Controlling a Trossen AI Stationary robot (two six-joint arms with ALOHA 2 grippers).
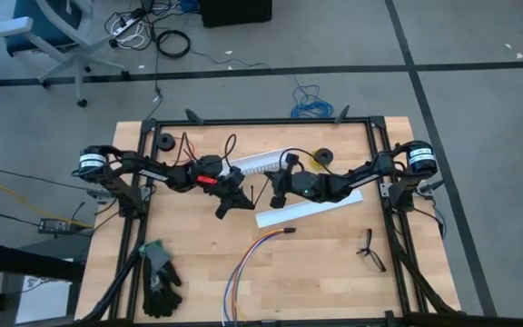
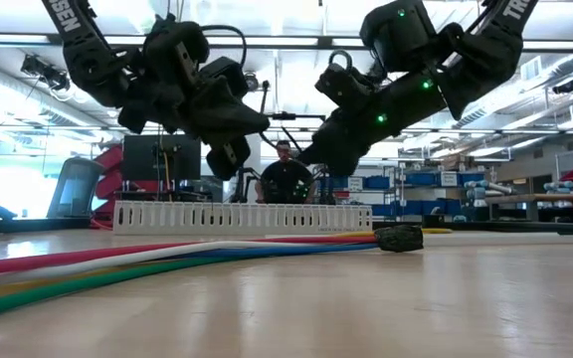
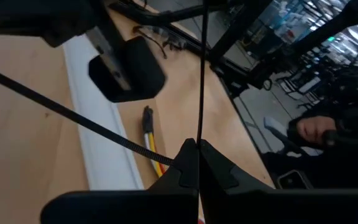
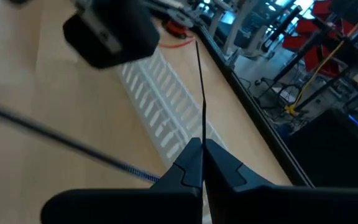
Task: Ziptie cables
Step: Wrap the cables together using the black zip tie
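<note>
**Both tools pinched shut on the ziptie above the worktop**

The left tool (image 3: 197, 158) is fully closed, its dark fingers pressed together on the thin black plastic ziptie (image 3: 202, 68), which runs straight out from the fingertips. The right tool (image 4: 202, 155) is likewise closed tight on the same kind of thin black strip, seen in the right wrist view as a line leaving its fingertips. In the high view the left tool (image 1: 228, 202) and the right tool (image 1: 278, 195) hang near each other over the middle of the light wooden worktop (image 1: 334, 263), and the low view shows both raised clear of its surface.

Just beside the right tool lies a long flat white plastic strip (image 1: 309, 206); a white slotted channel (image 1: 257, 164) lies behind the tools. The cables (image 1: 243, 268), a loose bundle of thin wires in mixed colours, lie on the worktop nearer the front edge, apart from both tools. A pair of black gloves (image 1: 160, 277) sits at the front left corner, and a small black forked object (image 1: 369, 247) lies toward the right side.

A person (image 2: 286, 179) shows in the room beyond the worktop.
</note>
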